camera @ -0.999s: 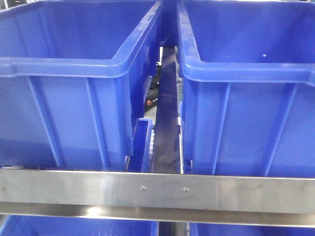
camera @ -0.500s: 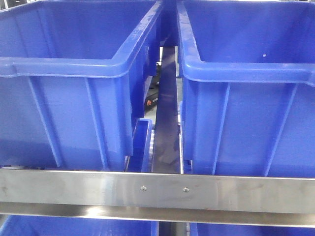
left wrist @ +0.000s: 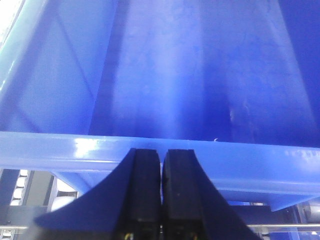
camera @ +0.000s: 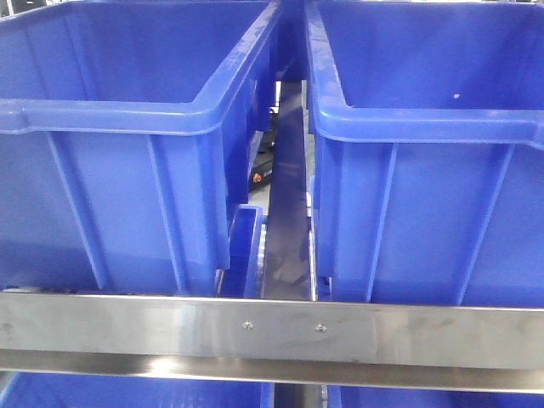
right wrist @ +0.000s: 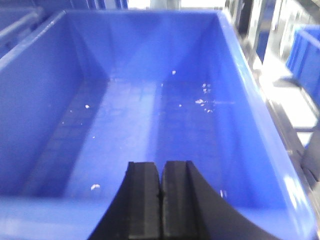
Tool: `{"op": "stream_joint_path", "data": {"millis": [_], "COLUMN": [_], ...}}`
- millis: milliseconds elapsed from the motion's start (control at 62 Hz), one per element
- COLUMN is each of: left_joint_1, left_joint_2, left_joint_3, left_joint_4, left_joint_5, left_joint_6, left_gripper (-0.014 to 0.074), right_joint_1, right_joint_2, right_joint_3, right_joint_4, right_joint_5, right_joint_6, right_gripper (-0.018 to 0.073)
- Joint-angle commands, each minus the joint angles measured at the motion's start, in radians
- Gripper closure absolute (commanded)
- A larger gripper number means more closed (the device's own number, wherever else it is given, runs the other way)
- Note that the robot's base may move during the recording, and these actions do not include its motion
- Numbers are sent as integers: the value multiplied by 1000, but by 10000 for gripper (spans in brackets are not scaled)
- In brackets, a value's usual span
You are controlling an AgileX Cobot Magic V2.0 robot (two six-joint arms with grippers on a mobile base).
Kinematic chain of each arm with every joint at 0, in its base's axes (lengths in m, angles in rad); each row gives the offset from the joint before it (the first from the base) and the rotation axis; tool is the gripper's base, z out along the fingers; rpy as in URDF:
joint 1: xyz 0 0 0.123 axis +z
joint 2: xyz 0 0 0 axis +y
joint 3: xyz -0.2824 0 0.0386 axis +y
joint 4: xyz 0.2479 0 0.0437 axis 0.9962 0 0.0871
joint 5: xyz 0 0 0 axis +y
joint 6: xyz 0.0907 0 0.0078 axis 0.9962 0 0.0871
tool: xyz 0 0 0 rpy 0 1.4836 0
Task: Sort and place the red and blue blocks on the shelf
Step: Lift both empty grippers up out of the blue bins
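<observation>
Neither the red nor the blue block shows in any view. The shelf's brushed-metal front rail [camera: 272, 331] with two small screws runs across the front view, below two big blue bins. My left gripper [left wrist: 161, 152] is shut with nothing between its black fingers, and it sits just in front of a blue bin's rim [left wrist: 75, 150]. My right gripper [right wrist: 161, 165] is also shut and empty, held over the inside of a blue bin [right wrist: 150, 115] whose floor carries only small white specks.
Two large blue bins [camera: 127, 144] [camera: 425, 144] stand side by side on the shelf with a narrow gap [camera: 289, 212] between them. More blue bins show below the rail [camera: 127, 393]. Another blue bin [right wrist: 305, 45] sits at the far right.
</observation>
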Motion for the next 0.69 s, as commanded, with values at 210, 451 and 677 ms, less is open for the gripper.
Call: {"op": "stream_joint_path", "data": {"millis": [210,451,677], "left_joint_1": [-6,-6,-6], "left_joint_2": [-5,-5,-5], "left_joint_3": [-29,-29,-29], "left_joint_4": [4,4,4], "left_joint_5": [-69,-69,-69], "left_joint_6": [-8,-8,-8], "left_gripper": [463,463,463], "right_joint_1": [-5,-5,-5], "right_joint_2": [-177,-224,-222], "right_joint_3": [144,228,230], "right_joint_4": [6,42,42], "right_joint_5": [-99,-160,-167], "right_joint_6": [-9,-9,-9], "right_gripper": [501,501,501]}}
